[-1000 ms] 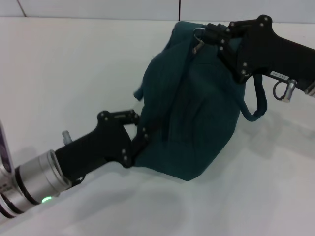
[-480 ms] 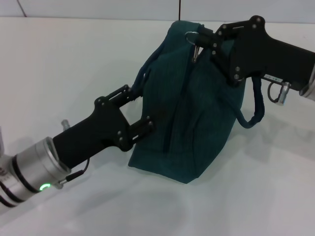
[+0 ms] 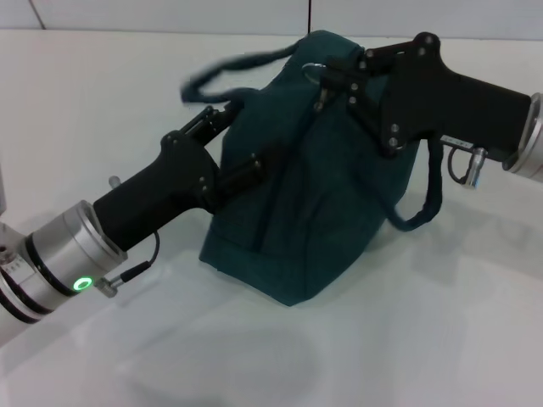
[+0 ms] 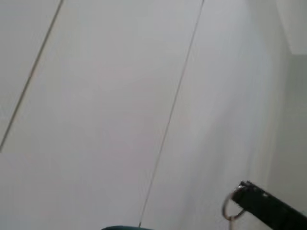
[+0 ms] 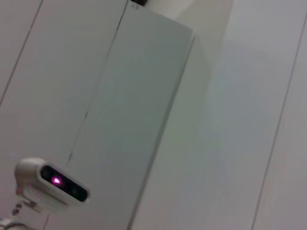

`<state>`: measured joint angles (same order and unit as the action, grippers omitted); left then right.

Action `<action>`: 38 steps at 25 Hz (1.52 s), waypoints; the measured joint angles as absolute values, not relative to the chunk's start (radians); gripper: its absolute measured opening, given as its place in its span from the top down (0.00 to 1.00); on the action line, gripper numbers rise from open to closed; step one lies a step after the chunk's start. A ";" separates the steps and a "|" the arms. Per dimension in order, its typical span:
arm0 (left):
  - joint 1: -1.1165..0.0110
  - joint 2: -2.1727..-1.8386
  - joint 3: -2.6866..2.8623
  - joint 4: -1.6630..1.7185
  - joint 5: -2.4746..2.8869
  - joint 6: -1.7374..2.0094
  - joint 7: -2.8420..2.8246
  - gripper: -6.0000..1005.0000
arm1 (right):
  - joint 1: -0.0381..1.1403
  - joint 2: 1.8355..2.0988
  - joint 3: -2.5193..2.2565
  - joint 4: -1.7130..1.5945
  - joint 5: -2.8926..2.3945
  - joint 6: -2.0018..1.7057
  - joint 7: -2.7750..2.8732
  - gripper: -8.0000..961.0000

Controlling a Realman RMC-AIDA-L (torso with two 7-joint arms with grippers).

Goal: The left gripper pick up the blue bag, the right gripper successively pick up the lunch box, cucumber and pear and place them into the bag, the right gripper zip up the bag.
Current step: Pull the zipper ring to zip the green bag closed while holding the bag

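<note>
At bag's left flank, left claw point(image 3: 242, 140): fingers spread apart, one finger by the handle loop, the other lying against the fabric; not clamped on anything.
Right claw point(image 3: 339, 75): at the bag's top, fingers pinched on the zipper's metal ring pull point(image 3: 316, 71); white label visible from here.
Left wrist view: only a black claw tip with the ring point(image 4: 229, 209) and a sliver of teal fabric at the edge.
Blue bag point(image 3: 314, 203): stands slumped on the white tabletop point(image 3: 441, 322) between both claws, zipper line running down its middle.
Handles: one loop point(image 3: 229, 68) up and blurred over the left claw, the other point(image 3: 420, 208) hanging under the right claw.
Right wrist view: white panels and a small white camera unit point(image 5: 50, 184) with a pink light.
</note>
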<state>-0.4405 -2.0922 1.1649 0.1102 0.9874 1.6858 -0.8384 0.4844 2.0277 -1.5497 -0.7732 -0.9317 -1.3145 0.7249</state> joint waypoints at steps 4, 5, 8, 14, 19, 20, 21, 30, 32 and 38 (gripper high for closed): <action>-0.441 -2.091 1.168 0.113 0.989 1.677 -0.834 0.18 | 0.485 2.027 -1.562 -0.764 -0.918 -1.320 0.724 0.98; -0.440 -2.091 1.169 0.114 0.989 1.675 -0.830 0.20 | 0.485 2.027 -1.562 -0.760 -0.916 -1.321 0.724 0.98; -0.437 -2.091 1.172 0.117 0.992 1.669 -0.811 0.26 | 0.485 2.027 -1.562 -0.754 -0.915 -1.325 0.724 0.98; -0.431 -2.089 1.174 0.114 1.000 1.667 -0.775 0.46 | 0.484 2.028 -1.558 -0.741 -0.910 -1.330 0.724 0.98; -0.410 -2.089 1.175 0.116 1.010 1.672 -0.716 0.66 | 0.486 2.027 -1.561 -0.706 -0.865 -1.331 0.724 0.98; -0.404 -2.089 1.176 0.118 1.015 1.676 -0.700 0.70 | 0.486 2.026 -1.560 -0.699 -0.856 -1.332 0.724 0.98; -0.401 -2.089 1.176 0.119 1.025 1.683 -0.686 0.74 | 0.486 2.026 -1.558 -0.693 -0.851 -1.332 0.724 0.98; -0.404 -2.086 1.180 0.124 1.097 1.731 -0.608 0.94 | 0.489 2.026 -1.551 -0.650 -0.839 -1.350 0.731 0.98; -0.402 -2.086 1.179 0.124 1.095 1.731 -0.604 0.94 | 0.486 2.026 -1.551 -0.650 -0.837 -1.352 0.731 0.98; -0.395 -2.086 1.180 0.124 1.096 1.732 -0.571 0.93 | 0.481 2.025 -1.551 -0.644 -0.817 -1.371 0.728 0.98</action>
